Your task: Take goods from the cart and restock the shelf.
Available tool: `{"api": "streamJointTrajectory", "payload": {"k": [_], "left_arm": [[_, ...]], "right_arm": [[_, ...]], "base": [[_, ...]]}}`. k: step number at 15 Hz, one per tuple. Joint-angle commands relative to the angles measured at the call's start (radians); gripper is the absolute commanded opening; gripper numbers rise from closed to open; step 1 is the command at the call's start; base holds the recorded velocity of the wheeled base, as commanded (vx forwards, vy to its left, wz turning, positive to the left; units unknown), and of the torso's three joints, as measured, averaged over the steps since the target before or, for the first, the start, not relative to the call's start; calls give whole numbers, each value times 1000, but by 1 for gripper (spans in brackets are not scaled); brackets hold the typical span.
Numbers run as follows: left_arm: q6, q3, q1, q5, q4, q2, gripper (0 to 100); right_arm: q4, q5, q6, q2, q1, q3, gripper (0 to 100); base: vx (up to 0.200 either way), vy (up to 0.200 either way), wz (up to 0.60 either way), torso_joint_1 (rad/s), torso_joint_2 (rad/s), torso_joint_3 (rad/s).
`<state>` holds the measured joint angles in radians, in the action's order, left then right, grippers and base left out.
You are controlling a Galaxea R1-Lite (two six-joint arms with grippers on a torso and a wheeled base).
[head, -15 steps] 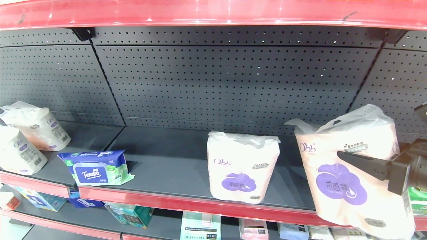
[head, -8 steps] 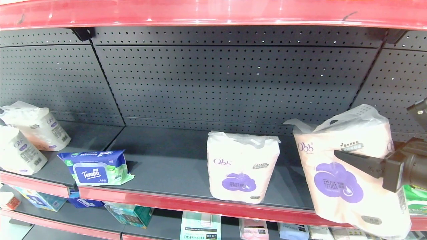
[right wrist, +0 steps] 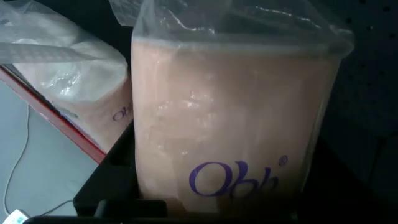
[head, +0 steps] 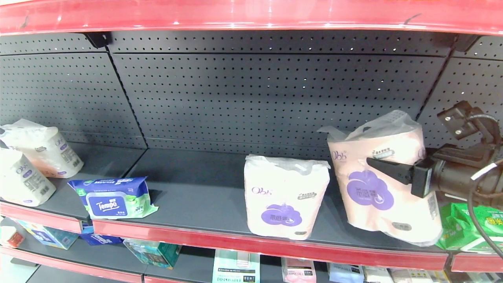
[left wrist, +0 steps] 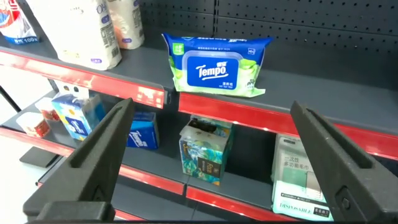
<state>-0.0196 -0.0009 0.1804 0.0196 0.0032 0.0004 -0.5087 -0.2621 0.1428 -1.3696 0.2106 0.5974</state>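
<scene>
Covering the far finger of the right gripper [head: 383, 163] in the head view, the pink plastic-wrapped toilet-roll pack with a purple cloud label [head: 383, 196] is tilting over the grey shelf board [head: 196, 192], at 3 o'clock of a matching upright pack [head: 285, 196]. Whether its base is touching the board is unclear. Open board is stretching toward 9 o'clock up to a blue-and-green wipes packet [head: 116, 198]. Green packets [head: 471, 228] at 4 o'clock are being cut off.

Seen from the left wrist, the left gripper [left wrist: 211, 106] is spreading its fingers wide, gripping nothing.

Seen from the right wrist, dark fingers [right wrist: 106, 186] are clamping the pink pack's flanks, their tips hidden.
</scene>
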Motion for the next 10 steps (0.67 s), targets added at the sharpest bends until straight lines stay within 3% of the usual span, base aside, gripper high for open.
{"api": "streamJointTrajectory", "payload": {"k": [1,5,10], "left_arm": [[0,-1,1,0,0,0,100],[0,-1,1,0,0,0,100],[0,1,1,0,0,0,100]], "right_arm": [[-76,-31,4,-121,-10,39,0],[-94,-135,15,-198,-28,101,0],[-246,-241,17,-339,-40,136,0]], "base": [[0,0,0,0,0,0],[0,0,0,0,0,0],[0,0,0,0,0,0]]}}
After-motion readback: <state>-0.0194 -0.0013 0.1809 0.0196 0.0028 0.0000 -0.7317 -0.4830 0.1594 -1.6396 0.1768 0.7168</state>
